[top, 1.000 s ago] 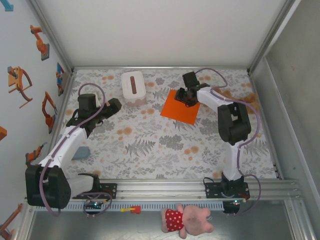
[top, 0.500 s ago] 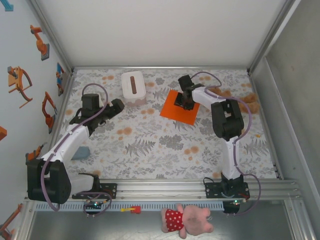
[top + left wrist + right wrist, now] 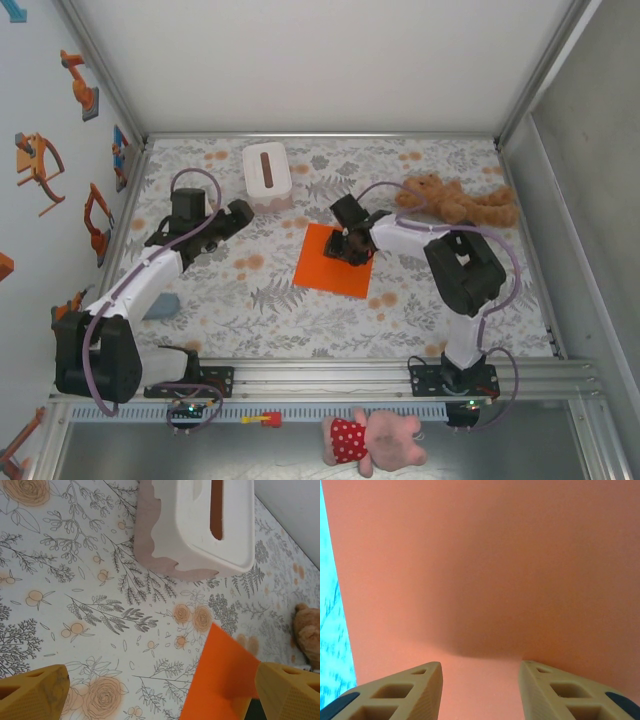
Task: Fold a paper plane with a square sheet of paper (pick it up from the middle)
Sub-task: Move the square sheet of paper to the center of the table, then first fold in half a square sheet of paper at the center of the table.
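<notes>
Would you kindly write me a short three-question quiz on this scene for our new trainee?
1. True or false: the left gripper is holding the orange sheet.
2. Which thing lies at the far right of the table? A) a tan plush toy B) a green bottle C) a red cup
3. Fill in: seen from above, the white tissue box stands to the ____ of the sheet.

Key: 1 false; the left gripper is open and apart from the sheet, and it is the right gripper that is over it. 2 A. 3 left.
</notes>
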Motion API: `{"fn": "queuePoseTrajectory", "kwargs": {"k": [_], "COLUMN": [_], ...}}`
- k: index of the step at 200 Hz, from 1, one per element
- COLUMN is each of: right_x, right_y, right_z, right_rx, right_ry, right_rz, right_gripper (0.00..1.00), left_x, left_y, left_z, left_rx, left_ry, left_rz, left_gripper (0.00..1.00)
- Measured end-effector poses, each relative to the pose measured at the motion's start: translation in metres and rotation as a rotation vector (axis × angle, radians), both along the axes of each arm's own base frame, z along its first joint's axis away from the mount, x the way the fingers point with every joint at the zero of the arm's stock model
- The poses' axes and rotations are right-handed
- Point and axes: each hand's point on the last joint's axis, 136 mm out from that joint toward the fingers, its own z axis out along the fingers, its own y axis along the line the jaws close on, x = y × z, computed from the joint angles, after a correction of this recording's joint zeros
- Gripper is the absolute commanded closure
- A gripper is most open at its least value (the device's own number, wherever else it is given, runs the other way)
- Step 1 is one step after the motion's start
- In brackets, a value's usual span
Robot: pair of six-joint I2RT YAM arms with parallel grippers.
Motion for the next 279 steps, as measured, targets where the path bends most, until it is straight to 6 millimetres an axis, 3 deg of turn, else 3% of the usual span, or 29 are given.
{"fn": "queuePoseTrajectory", "kwargs": {"k": [33,68,84,114,128,140,164,200,230,279], "right_x": [-0.047,-0.064,-0.059,-0.043,-0.04,-0.041,-0.051,-0.057,-0.056,-0.068], "right_y": [0.011,0.011,0.013,0.001,-0.012,-0.024,-0.047,-0.053,-0.057,-0.064], "right_z": [0.001,0.009,0.031,0.094,0.104,0.095,0.06,0.039,0.024,-0.003], "right_rx": [0.059,0.124,0.155,0.205,0.21,0.187,0.111,0.075,0.064,0.049], "right_ry": [0.072,0.092,0.029,-0.185,-0.234,-0.231,-0.162,-0.117,-0.093,-0.037], "right_rz": [0.056,0.084,0.098,0.087,0.059,0.04,0.009,0.002,-0.017,-0.037], "right_gripper": [0.57,0.57,0.57,0.6,0.66,0.69,0.72,0.77,0.79,0.8], "left_x": [-0.015,-0.036,-0.045,-0.063,-0.072,-0.079,-0.092,-0.096,-0.096,-0.104], "left_y": [-0.009,-0.029,-0.042,-0.073,-0.087,-0.1,-0.125,-0.156,-0.168,-0.171], "left_z": [-0.019,-0.037,-0.04,-0.041,-0.044,-0.053,-0.076,-0.096,-0.108,-0.126], "left_rx": [-0.017,-0.026,-0.032,-0.053,-0.061,-0.057,-0.028,0.0,-0.005,0.005], "left_ry": [0.061,0.119,0.132,0.155,0.177,0.211,0.29,0.359,0.408,0.47], "left_rz": [-0.008,-0.053,-0.088,-0.163,-0.199,-0.229,-0.293,-0.352,-0.376,-0.394], "left_gripper": [0.17,0.29,0.37,0.52,0.56,0.63,0.74,0.81,0.84,0.86]}}
